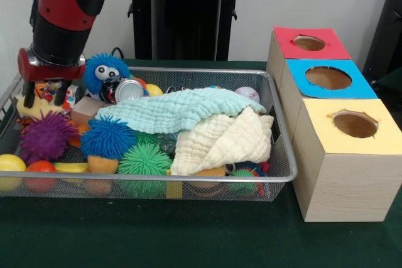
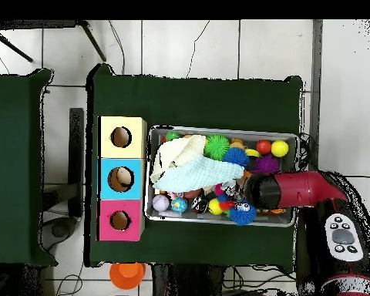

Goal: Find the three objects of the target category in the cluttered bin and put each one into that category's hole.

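1. Front view. My claw [image 1: 46,97] hangs at the upper left of the frame, over the far left corner of the cluttered bin [image 1: 284,174]. Its two dark fingers [image 1: 29,95] stand apart, pointing down on either side of the top of a yellow plush toy [image 1: 36,106]; whether they touch it I cannot tell.
2. Front view, contents. Blue googly-eyed puffer [image 1: 105,72] just right of the claw; purple spiky ball [image 1: 47,136] below it; mint cloth [image 1: 179,108] and cream cloth [image 1: 223,142] cover the middle.
3. Front view, boxes. Red [image 1: 311,43], blue [image 1: 328,78] and yellow [image 1: 353,123] holed boxes stand at right, beside the bin.
4. Overhead view. My arm [image 2: 296,189] reaches in from the lower right to the bin's right end; the claw itself is hidden beneath it. Boxes lie at the left, side by side.
5. Judgement: first pick not yet in hand. Next: lower, close on the plush, lift clear, cross the whole bin to the proper hole.
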Tool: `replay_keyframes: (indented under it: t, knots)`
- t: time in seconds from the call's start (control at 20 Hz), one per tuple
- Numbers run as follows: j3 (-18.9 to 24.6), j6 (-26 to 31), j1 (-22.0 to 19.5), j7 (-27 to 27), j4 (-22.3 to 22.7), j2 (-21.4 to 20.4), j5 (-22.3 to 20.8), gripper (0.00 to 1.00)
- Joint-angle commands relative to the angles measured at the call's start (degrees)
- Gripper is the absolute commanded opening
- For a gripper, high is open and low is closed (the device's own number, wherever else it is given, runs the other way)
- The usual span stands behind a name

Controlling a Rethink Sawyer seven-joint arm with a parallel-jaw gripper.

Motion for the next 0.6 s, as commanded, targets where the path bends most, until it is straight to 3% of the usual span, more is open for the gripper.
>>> replay_keyframes:
  t: [0.05, 0.6]
  knots:
    - [3.9, 5.0, 1.9, -2.8, -0.9, 4.4, -0.9, 1.00]
    - [0.4, 4.1, 4.4, -1.4, -2.5, 4.1, -3.3, 1.00]
